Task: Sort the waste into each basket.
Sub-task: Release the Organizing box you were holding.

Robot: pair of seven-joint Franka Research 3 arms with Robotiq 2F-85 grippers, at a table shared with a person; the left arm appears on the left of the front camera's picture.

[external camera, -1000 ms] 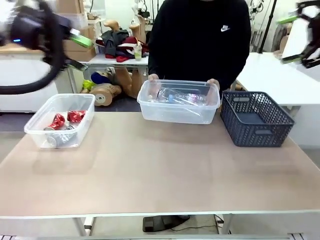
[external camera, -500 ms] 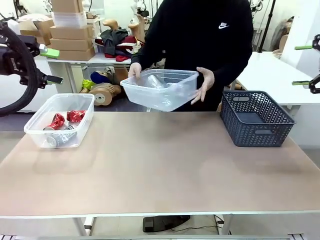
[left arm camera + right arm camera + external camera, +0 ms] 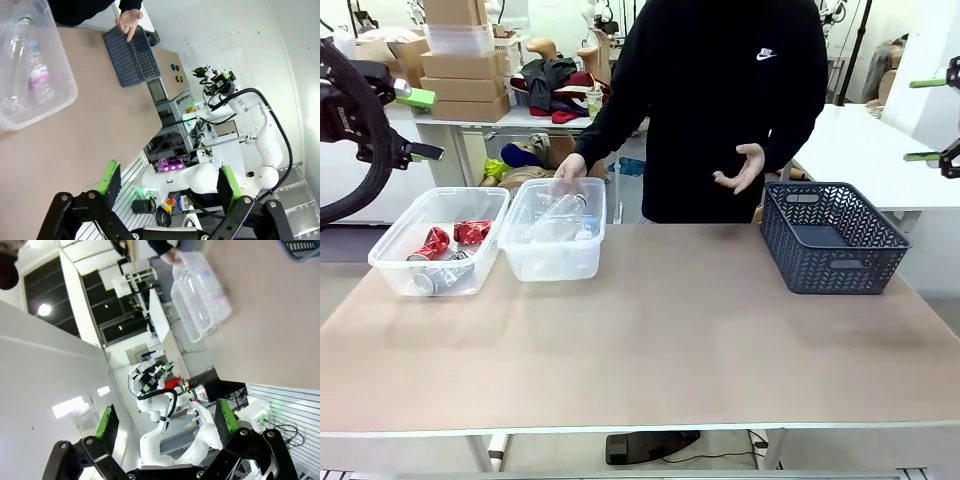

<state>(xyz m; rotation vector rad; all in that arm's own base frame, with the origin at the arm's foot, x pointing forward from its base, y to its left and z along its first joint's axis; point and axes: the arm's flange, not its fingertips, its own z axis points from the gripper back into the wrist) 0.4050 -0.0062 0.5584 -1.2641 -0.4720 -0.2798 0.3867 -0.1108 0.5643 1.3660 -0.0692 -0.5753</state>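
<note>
Cans (image 3: 450,243) in left tub (image 3: 392,262), bottles (image 3: 558,220) in adjacent tub (image 3: 555,262)

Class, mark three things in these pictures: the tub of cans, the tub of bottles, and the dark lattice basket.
tub of cans (image 3: 390,262), front view, near left wall.
tub of bottles (image 3: 556,264), front view, near wall.
dark lattice basket (image 3: 840,262), front view, near lattice wall.

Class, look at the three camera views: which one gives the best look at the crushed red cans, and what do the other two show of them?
The front view: the crushed red cans lie plainly in the left clear tub. The two wrist views show the tub with bottles instead, not the cans.
</note>
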